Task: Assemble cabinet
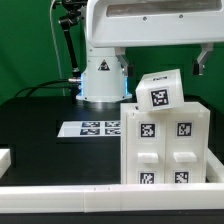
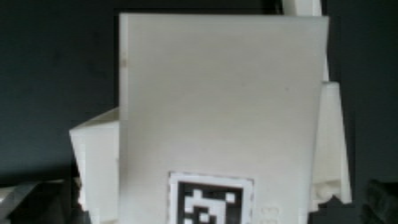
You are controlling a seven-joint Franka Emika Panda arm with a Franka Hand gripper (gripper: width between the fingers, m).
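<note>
The cabinet (image 1: pixel 165 145) is a large white box at the exterior view's right, its front showing recessed panels with black-and-white tags. A smaller white tagged block (image 1: pixel 158 92) sits tilted on its top. The white arm (image 1: pixel 140 25) reaches over it from above. In the wrist view a tall white part (image 2: pixel 214 100) with a tag (image 2: pixel 210 200) fills the middle. My gripper (image 2: pixel 199 205) stands open, with dark fingers (image 2: pixel 36 203) at either side of that part. I cannot tell whether they touch it.
The marker board (image 1: pixel 95 128) lies flat on the black table in front of the robot base (image 1: pixel 100 80). A white rail (image 1: pixel 60 195) runs along the table's near edge. A white piece (image 1: pixel 5 158) shows at the exterior view's left edge.
</note>
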